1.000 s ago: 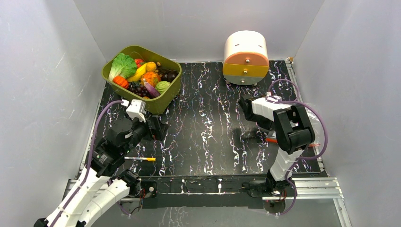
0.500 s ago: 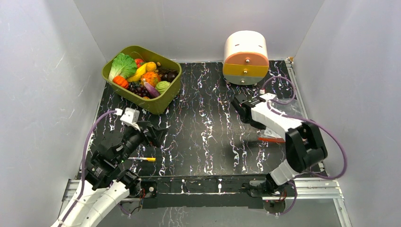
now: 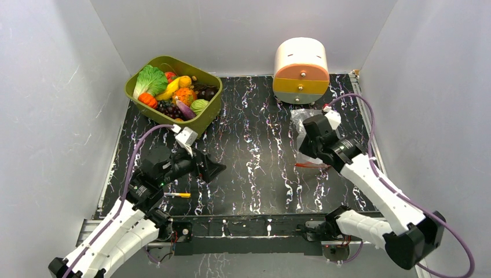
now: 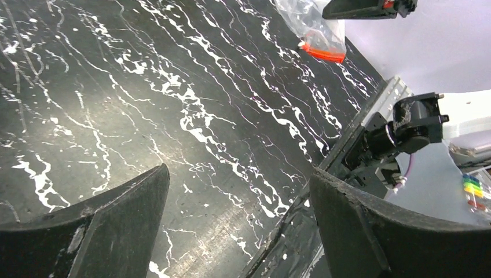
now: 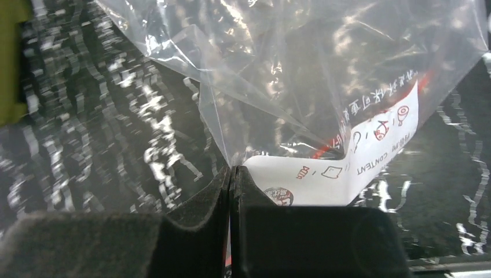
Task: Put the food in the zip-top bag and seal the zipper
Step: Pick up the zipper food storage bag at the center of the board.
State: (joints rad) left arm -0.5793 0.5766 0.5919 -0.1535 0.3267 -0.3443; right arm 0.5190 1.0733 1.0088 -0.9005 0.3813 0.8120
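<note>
The zip-top bag (image 3: pixel 303 123) is clear and crinkly, and its red-orange zipper (image 3: pixel 310 165) hangs at the low end. My right gripper (image 3: pixel 306 146) is shut on the bag's plastic and holds it over the right half of the table. In the right wrist view the pads (image 5: pixel 231 172) pinch a fold of the bag (image 5: pixel 301 69) beside its white label (image 5: pixel 347 162). The food (image 3: pixel 173 92), with lettuce (image 3: pixel 149 80) and pumpkin (image 3: pixel 147 99), lies in the green bin (image 3: pixel 200 124). My left gripper (image 3: pixel 217 169) is open and empty over the table's middle; the left wrist view (image 4: pixel 238 174) shows the bag (image 4: pixel 307 26) far off.
A white, orange and yellow drawer box (image 3: pixel 300 70) stands at the back right. A yellow-tipped pen (image 3: pixel 173 194) lies near the front left. Grey walls close in both sides. The metal rail (image 3: pixel 370 230) runs along the near edge.
My right arm has swung out and lifted the bag off the table, towards the centre. My left gripper has moved right, away from the bin, towards the table's middle.
</note>
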